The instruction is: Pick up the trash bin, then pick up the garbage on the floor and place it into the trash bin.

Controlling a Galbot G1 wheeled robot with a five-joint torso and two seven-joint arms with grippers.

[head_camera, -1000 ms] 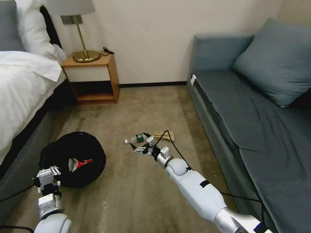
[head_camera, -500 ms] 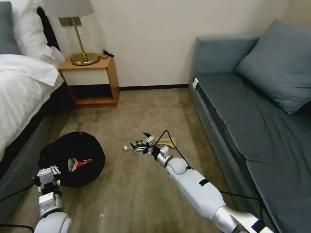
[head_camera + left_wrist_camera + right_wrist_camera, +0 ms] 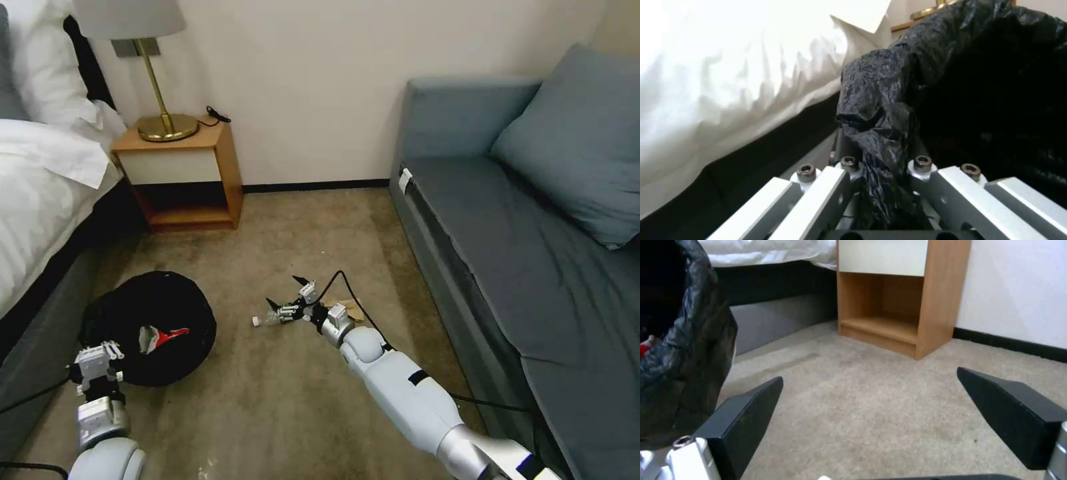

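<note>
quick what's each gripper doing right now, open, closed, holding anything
Left gripper: shut on the bin, pinching its black bag at the rim.
Right gripper: open, low over the bottle, holding nothing.

Beige carpet (image 3: 300, 400), grey sofa (image 3: 533, 267), wooden nightstand (image 3: 193, 167)

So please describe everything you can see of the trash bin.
The trash bin is round and low, held up off the carpet beside the bed. A glossy, wrinkled black plastic bag covers it fully and hangs over the rim. Inside lies a red-and-white wrapper. The left pincer is shut on a bunched fold of the bag at the near rim. The right pincer is open, apart from it.
</note>
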